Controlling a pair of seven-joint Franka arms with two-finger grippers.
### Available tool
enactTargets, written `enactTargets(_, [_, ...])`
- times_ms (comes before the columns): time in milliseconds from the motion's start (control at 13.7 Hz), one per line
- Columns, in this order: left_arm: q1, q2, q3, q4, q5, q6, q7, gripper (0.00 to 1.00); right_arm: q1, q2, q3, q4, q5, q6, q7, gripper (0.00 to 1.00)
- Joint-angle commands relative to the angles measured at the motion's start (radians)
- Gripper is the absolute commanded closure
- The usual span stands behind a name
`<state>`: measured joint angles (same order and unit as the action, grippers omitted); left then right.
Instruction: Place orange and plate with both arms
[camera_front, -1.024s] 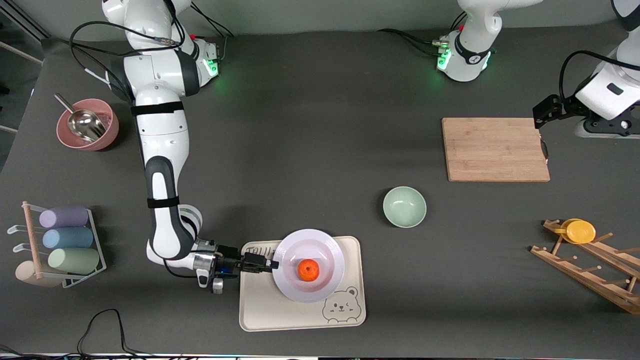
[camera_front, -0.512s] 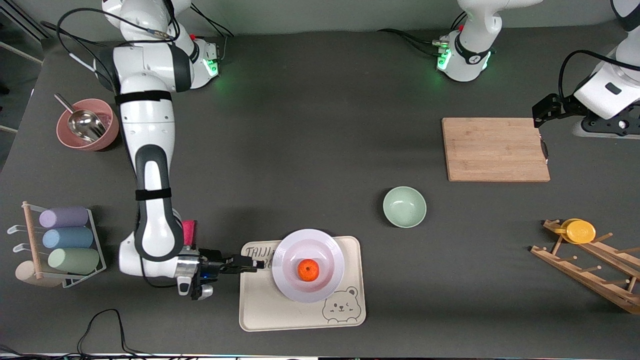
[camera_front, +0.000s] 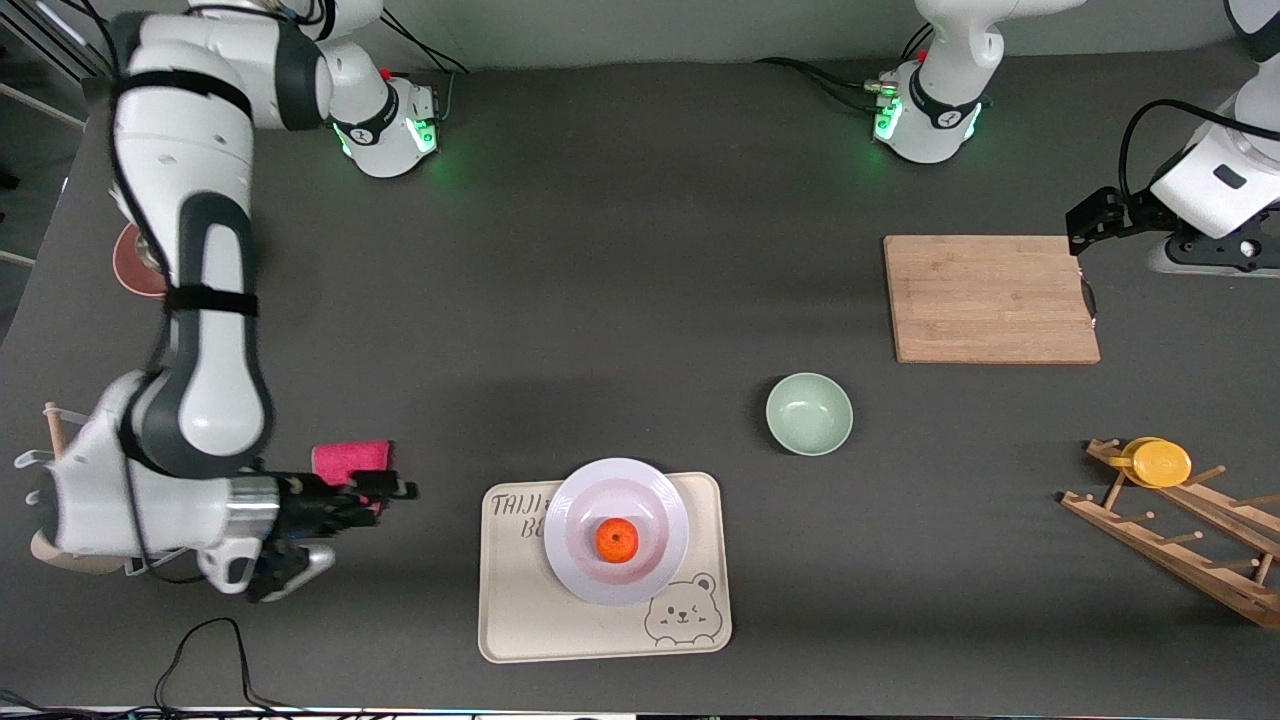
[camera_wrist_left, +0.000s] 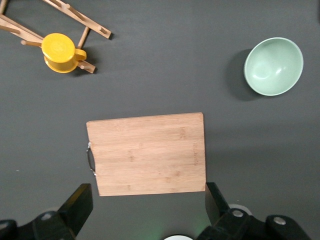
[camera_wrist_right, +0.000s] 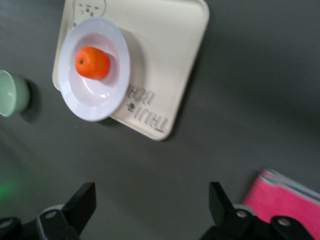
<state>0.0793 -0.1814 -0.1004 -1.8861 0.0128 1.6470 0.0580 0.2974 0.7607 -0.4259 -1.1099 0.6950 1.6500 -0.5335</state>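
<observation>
1. Orange (camera_front: 617, 540) sits in the plate (camera_front: 618, 480), plate rests on the bear tray (camera_front: 520, 625).
2. Right gripper (camera_front: 395, 490) released, holding nothing, over the pink cloth (camera_front: 350, 458) beside the tray, apart from the plate.
3. Left gripper (camera_wrist_left: 147, 207) spread wide, empty, waits over the cutting board (camera_front: 990, 298).
4. Placement looks done; the next step is likely just parking the arms clear.

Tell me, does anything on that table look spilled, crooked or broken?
Nothing stands out. The orange sits in the plate, which overhangs the bear tray's edge a little. The open right gripper hangs clear near a pink cloth.
</observation>
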Motion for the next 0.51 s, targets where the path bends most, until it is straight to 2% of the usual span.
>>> enactTargets(0, [0.030, -0.004, 0.010, 0.013, -0.036, -0.009, -0.010, 0.00, 0.009, -0.280, 0.019, -0.227, -0.232, -0.010, 0.039, 0.00])
enactTargets(73, [0.028, -0.006, 0.002, 0.016, -0.030, -0.010, -0.012, 0.00, 0.008, -0.352, 0.036, -0.264, -0.321, -0.013, 0.073, 0.00])
enactTargets(220, [0.027, -0.006, 0.002, 0.021, -0.028, -0.013, -0.012, 0.00, -0.059, -0.484, 0.145, -0.333, -0.481, -0.059, 0.191, 0.00])
enactTargets(366, [0.025, -0.004, 0.001, 0.025, -0.027, -0.016, -0.012, 0.00, -0.136, -0.575, 0.252, -0.381, -0.579, -0.090, 0.291, 0.00])
enactTargets(439, [0.023, -0.004, 0.001, 0.025, -0.027, -0.016, -0.012, 0.00, -0.159, -0.610, 0.284, -0.402, -0.621, -0.101, 0.299, 0.00])
